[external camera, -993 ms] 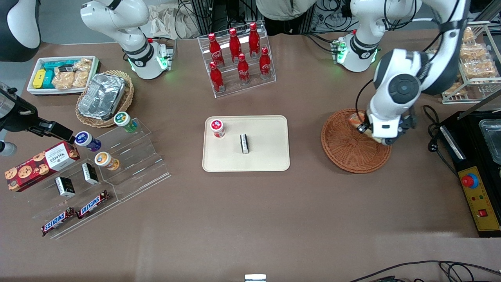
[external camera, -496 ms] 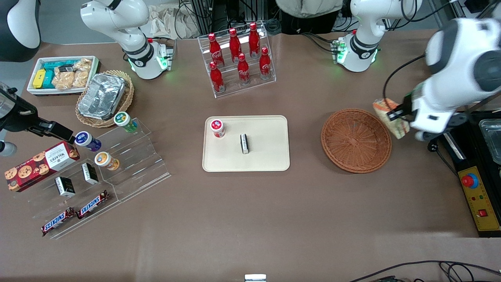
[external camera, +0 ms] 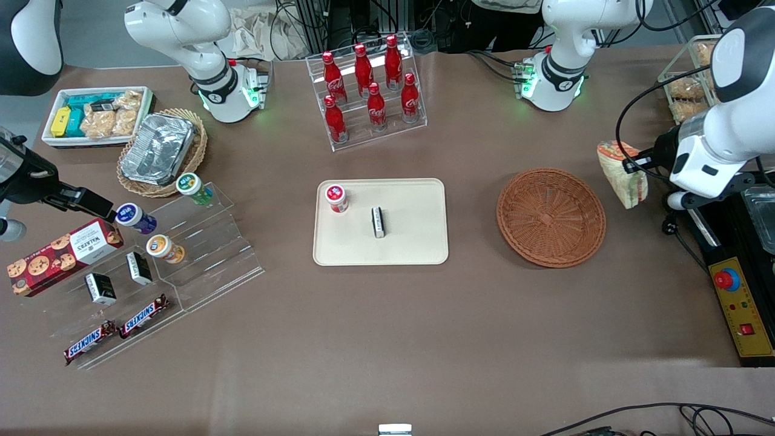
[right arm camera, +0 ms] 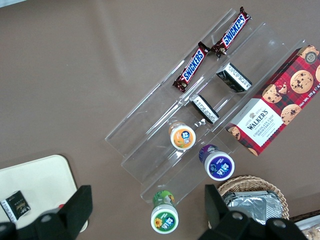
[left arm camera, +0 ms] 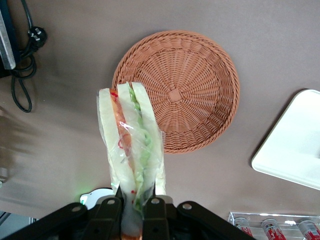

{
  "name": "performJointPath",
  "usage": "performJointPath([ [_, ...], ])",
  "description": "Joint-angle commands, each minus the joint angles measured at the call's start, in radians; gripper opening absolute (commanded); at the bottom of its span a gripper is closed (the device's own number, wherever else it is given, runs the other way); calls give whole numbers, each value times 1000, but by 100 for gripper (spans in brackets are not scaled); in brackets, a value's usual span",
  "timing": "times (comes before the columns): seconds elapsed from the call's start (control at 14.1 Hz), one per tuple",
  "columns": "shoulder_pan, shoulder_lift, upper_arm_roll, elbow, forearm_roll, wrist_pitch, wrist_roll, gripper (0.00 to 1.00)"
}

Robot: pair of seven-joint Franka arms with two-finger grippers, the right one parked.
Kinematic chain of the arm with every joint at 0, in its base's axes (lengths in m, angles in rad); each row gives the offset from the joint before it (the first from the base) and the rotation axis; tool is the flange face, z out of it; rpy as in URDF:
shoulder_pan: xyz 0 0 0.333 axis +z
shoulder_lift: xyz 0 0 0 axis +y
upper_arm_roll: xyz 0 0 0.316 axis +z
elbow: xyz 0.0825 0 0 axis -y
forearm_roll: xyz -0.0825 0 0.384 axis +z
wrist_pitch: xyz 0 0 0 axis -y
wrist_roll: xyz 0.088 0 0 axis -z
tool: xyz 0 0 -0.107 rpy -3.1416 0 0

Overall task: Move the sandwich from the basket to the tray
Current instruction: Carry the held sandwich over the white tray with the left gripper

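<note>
Left wrist view: black two-finger gripper clamped on film-wrapped triangular sandwich, pale bread, orange and green filling, raised above reddish-brown woven basket.

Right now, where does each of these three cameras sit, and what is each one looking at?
Front view: above the table, facing both arms; the gripper holds the sandwich beside the basket.
Left wrist view: on the working arm, looking down past its fingers at sandwich and basket.
Right wrist view: on the parked arm, over the Snickers bars.
Shared: the cream tray.
</note>
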Motion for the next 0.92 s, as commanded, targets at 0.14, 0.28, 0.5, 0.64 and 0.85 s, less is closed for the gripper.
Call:
performJointPath([
  [0.14, -22, 16, -111, 13, 19, 28, -80, 0],
  [0.28, -84, 27, -117, 8, 50, 32, -123, 0],
  [0.5, -154, 58, -122, 13, 90, 46, -237, 0],
  [0.64, -197, 64, -136, 10, 70, 104, -237, 0],
  [0.85, -245, 128, -139, 10, 12, 164, -234, 0],
])
